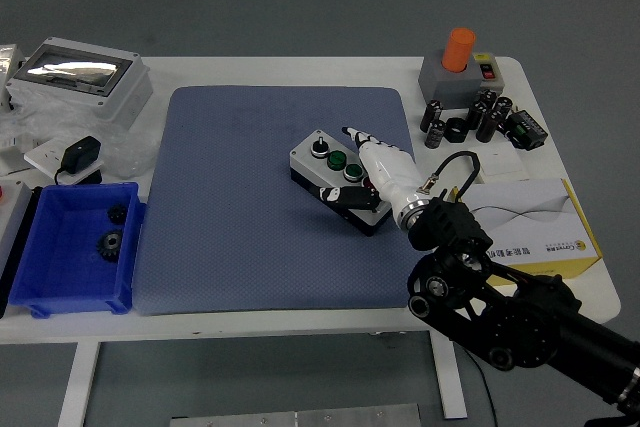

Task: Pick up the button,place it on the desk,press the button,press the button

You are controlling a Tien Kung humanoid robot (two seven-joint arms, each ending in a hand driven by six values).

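Currently, the grey rectangular push-button box (338, 180) is seen lying on the blue mat (230, 227) at desk centre, long axis running far-left to near-right. It is grasped at its right end by the white right hand (375, 179); no left hand is seen.

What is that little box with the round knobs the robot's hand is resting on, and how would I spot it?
Start at the large blue-grey mat covering the white table. Right of its centre lies a light grey rectangular button box with a black base, under the robot's white-fingered right hand. Unlike the grey box with the orange cylinder, it carries small round buttons, two green.
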